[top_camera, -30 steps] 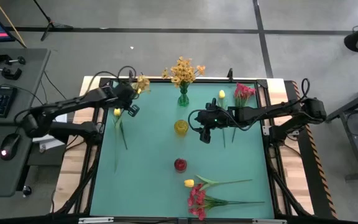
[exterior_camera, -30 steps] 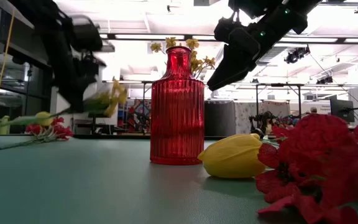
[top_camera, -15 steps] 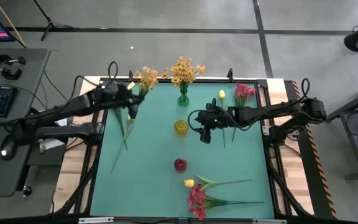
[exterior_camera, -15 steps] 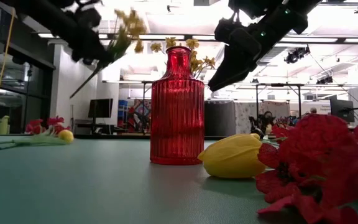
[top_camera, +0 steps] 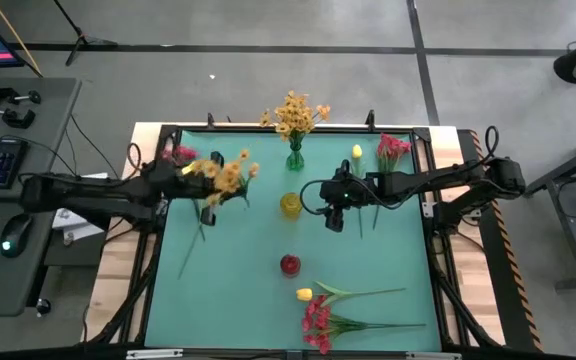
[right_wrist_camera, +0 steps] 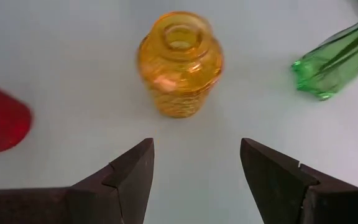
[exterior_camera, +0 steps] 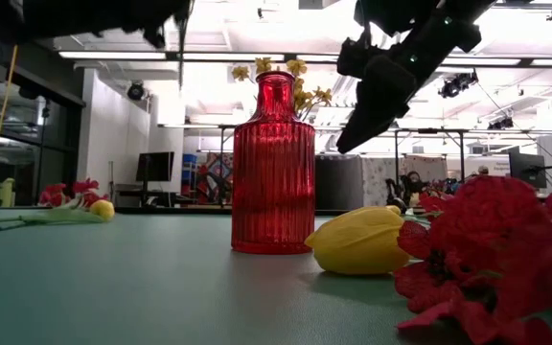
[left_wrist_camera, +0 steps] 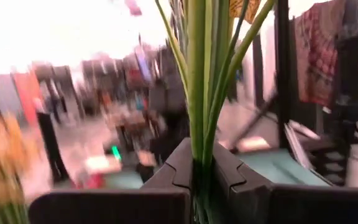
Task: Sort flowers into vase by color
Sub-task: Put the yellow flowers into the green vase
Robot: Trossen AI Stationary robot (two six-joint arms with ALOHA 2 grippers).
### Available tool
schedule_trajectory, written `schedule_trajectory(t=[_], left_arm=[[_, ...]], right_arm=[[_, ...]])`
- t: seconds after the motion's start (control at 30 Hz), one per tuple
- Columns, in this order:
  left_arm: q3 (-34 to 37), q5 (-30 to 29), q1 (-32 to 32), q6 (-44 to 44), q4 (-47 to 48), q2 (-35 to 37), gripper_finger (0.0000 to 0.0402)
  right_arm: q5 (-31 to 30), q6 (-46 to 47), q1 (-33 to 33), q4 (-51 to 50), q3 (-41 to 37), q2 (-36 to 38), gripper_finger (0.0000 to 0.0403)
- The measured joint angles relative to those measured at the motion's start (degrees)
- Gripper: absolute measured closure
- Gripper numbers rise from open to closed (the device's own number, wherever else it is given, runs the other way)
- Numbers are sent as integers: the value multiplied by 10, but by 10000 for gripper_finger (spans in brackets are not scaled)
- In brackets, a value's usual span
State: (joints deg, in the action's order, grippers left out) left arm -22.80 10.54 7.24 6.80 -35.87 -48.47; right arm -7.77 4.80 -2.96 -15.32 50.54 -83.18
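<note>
Orange-yellow spray (top_camera: 226, 176): clamped by its green stalks in the left gripper (left_wrist_camera: 202, 177), lifted above the table's left side.
Right gripper (right_wrist_camera: 194, 168): jaws apart, empty, hovering just before the yellow vase (right_wrist_camera: 180, 62).
Done: green vase (top_camera: 295, 158) already holds orange-yellow blossoms.
Left: red vase (top_camera: 289, 264) and yellow vase look empty; several stems lie on the table (top_camera: 248, 290).

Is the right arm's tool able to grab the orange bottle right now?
Probably yes. The right tool is open and holds nothing, and the orange bottle stands upright straight ahead of it with bare table between them. The green vase and red bottle are off to either side.
</note>
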Motion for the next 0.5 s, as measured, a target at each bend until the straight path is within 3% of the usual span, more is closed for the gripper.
schedule_trajectory(t=[0.17, 0.5], left_arm=[[2, -62, -5, 88, -162, -78, 398], [-11, -66, 36, 98, -505, -350, 398]], right_arm=[[-70, -3, 0, 2, 0, 0, 174], [-190, -3, 0, 20, 0, 0, 174]])
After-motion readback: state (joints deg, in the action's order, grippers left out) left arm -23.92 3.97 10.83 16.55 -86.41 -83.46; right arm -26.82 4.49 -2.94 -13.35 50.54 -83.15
